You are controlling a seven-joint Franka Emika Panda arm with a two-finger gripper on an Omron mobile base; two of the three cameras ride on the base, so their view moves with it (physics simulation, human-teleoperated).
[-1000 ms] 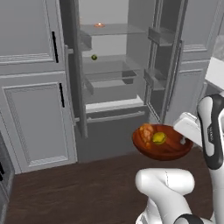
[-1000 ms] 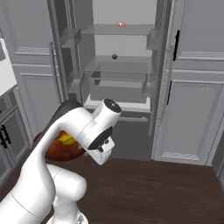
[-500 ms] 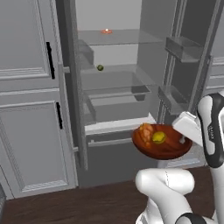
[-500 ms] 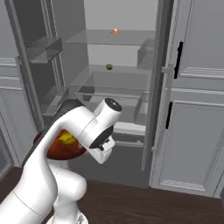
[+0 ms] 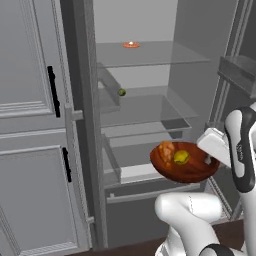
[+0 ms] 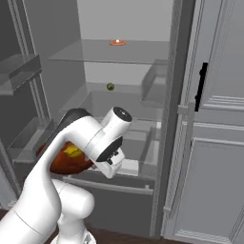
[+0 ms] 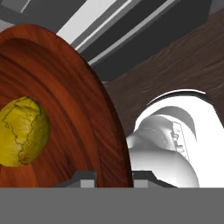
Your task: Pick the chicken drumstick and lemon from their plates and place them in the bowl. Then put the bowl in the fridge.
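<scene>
Closer now, base has rolled up to the open fridge (image 5: 150, 100); claw (image 7: 113, 177) pinches bowl (image 5: 186, 167) rim, lemon (image 5: 181, 157) and drumstick (image 5: 166, 149) inside — tilting could spill them

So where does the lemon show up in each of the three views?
Left base view: the lemon lies in the bowl, right of centre.
Right base view: lower left, in the bowl beside the arm.
Hand view: left edge, on the bowl's inner wall.
Shared landmark: the bowl's reddish-brown rim.
</scene>
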